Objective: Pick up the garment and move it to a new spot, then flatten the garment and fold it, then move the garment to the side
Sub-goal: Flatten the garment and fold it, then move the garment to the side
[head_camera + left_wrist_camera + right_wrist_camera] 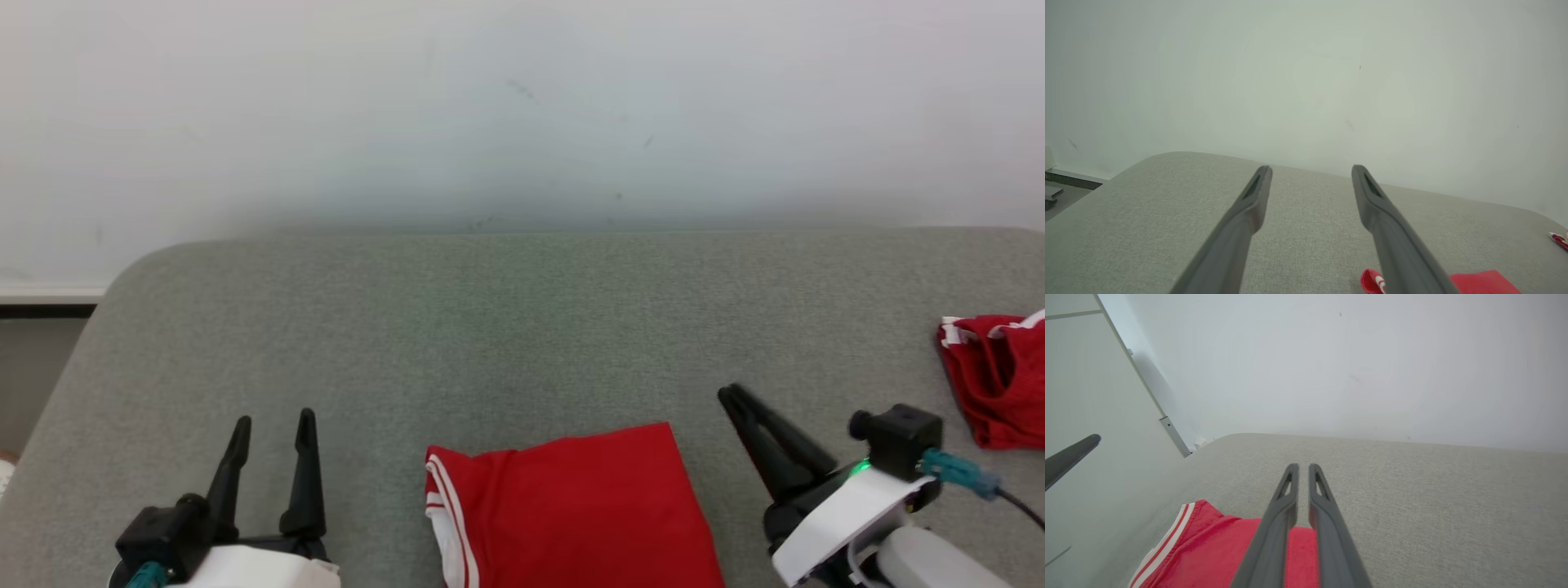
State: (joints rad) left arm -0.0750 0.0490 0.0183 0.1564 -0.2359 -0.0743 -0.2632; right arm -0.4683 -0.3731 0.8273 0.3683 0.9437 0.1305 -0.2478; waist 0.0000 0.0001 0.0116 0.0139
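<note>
So the big grey padded surface [522, 327] is taking up most of the head view, running back to a pale wall [522, 106]. The folded red garment [571, 506] is lying flat at the near edge, about the middle, white-striped hem facing left. Another crumpled red garment [1000, 380] is sitting well apart at the far right. The left gripper [273, 420] is hovering left of the folded one, fingers spread wide, nothing in them. The right gripper [731, 396] is hanging just beside its right edge, fingers pinched together on nothing.
</note>
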